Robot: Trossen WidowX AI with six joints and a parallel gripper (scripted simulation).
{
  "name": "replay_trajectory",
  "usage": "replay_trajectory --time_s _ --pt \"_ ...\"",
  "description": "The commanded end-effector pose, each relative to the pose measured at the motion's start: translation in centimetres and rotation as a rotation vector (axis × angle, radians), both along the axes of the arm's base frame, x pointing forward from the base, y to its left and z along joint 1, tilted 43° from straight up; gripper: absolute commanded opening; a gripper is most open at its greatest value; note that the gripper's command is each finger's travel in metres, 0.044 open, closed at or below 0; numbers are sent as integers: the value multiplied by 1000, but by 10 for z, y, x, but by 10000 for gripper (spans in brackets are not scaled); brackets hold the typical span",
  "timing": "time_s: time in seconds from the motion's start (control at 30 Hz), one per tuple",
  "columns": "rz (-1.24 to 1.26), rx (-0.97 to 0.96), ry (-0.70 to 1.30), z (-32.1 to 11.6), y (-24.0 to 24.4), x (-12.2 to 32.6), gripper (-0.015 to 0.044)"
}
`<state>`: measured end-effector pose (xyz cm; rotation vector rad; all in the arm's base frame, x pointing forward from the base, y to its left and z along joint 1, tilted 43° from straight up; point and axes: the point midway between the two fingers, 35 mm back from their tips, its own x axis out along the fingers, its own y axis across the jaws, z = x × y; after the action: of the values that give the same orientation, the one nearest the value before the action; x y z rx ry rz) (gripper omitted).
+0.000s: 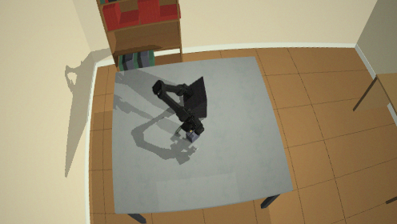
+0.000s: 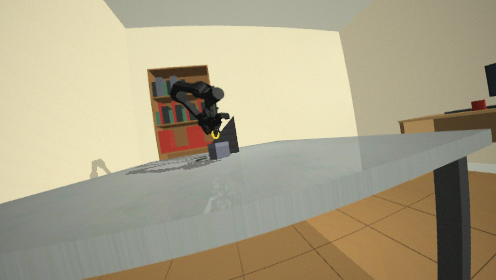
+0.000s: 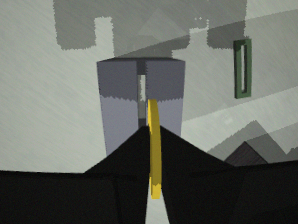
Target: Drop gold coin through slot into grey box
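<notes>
The gold coin point(image 1: 191, 131) point(image 2: 215, 138) point(image 3: 156, 160) is held on edge between the fingertips of my gripper point(image 2: 215, 133) point(image 3: 150, 133), which is shut on it. The grey box point(image 1: 193, 138) point(image 2: 220, 151) point(image 3: 117, 82) stands on the table below, its lid just under the coin in the exterior view. In the wrist view the coin runs nearly along the slot point(image 3: 142, 97), slightly to its right and a little tilted. The fingers hide the box's near part. The dark-green holder point(image 3: 238, 70) lies empty to the right of the box in the wrist view.
A dark upright panel point(image 1: 198, 100) point(image 2: 231, 137) stands by the arm's base, behind the box in the exterior view. The grey table point(image 1: 248, 140) point(image 2: 325, 165) carries the arm's shadows. A bookshelf point(image 1: 144, 38) point(image 2: 175, 150) stands beyond the table.
</notes>
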<state>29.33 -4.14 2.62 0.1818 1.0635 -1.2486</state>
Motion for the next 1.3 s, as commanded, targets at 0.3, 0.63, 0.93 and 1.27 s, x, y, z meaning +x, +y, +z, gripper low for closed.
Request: replay_trajectory --time_s 0.3,0.63,0.93,1.27 --pt "0 1 -4 -2 2 3 0" --pt "0 1 -4 -6 3 2 0" --pt "1 0 -6 -5 4 2 0" --pt "3 -1 -6 -6 2 2 0"
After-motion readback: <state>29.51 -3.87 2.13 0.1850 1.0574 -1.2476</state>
